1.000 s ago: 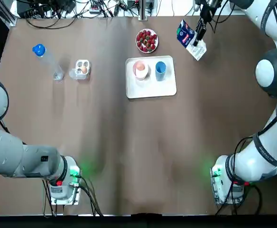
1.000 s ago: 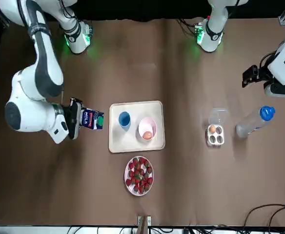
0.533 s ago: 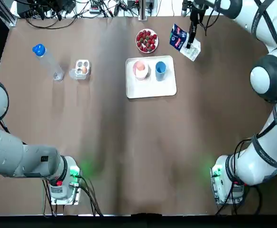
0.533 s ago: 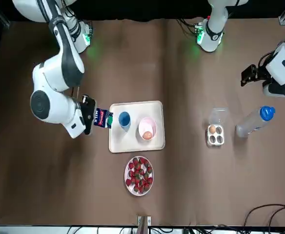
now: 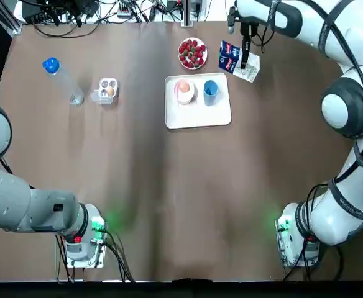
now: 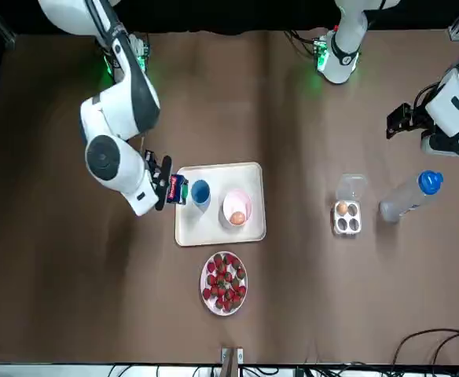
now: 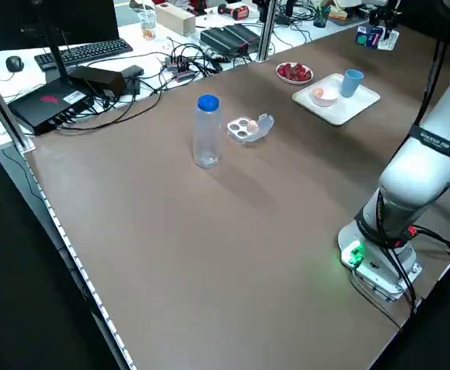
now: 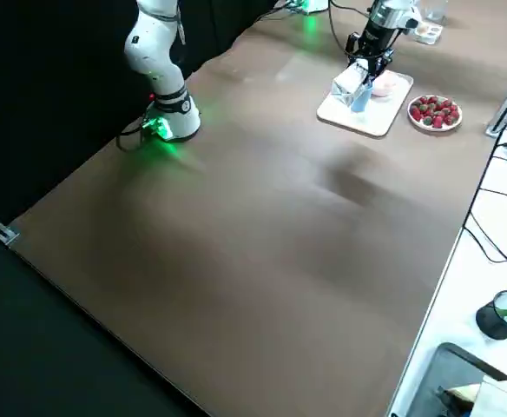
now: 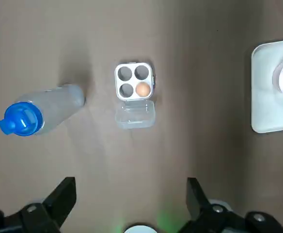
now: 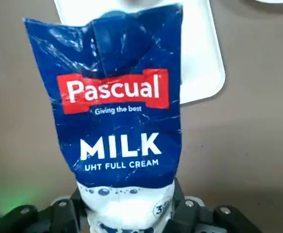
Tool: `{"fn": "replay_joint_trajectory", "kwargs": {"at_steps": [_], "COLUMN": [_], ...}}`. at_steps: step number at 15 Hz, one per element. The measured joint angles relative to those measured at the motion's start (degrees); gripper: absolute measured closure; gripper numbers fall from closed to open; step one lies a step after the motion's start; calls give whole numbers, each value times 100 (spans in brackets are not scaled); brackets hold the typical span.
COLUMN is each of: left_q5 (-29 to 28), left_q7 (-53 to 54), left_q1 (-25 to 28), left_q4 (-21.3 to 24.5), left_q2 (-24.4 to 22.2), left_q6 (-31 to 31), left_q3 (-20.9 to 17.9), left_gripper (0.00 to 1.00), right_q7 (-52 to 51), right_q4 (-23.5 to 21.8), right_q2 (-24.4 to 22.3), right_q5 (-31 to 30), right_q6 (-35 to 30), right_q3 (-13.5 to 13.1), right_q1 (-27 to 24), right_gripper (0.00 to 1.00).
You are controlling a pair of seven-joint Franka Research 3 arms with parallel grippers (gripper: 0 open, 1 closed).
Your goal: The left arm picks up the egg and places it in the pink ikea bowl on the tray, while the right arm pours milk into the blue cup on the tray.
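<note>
My right gripper (image 5: 244, 48) is shut on a blue Pascual milk carton (image 5: 231, 58), held tilted above the table just beside the white tray (image 5: 200, 115). The carton's top (image 6: 178, 189) hangs close to the blue cup (image 6: 200, 192) on the tray. Next to the cup stands the pink bowl (image 6: 237, 209) with an egg (image 6: 236, 217) in it. Another egg (image 9: 142, 90) lies in the open egg box (image 9: 133, 80). My left gripper (image 9: 129, 188) hovers high over the table near that box, open and holding nothing.
A plate of strawberries (image 5: 192, 53) sits just beyond the tray. A clear bottle with a blue cap (image 5: 62, 81) lies by the egg box (image 5: 107, 90). Cables and gear line the table's far edge.
My right gripper has carried the milk carton sideways from a short way off to the tray's edge by the blue cup. The left arm has stayed put.
</note>
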State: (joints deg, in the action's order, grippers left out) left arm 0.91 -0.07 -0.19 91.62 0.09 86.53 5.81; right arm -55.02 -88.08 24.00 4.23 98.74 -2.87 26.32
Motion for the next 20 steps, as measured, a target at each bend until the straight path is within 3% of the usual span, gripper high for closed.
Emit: {"fn": "replay_joint_trajectory", "kwargs": {"at_steps": [10,20], "left_q5": [0,0], "left_q7": [4,7], "left_q1": [1,21], "left_q4": [4,16], "left_q2": [-3,0], "left_q6": [-29,-35], "left_q3": [103,123], "left_gripper": [0,0], "right_q7": [383,213], "right_q4": [-5,1], "right_q2": [211,211], "right_q5": [-343,-311], "right_q6": [7,9], "right_q3": [0,-61], "right_q1": [295,130], "right_gripper": [33,33]}}
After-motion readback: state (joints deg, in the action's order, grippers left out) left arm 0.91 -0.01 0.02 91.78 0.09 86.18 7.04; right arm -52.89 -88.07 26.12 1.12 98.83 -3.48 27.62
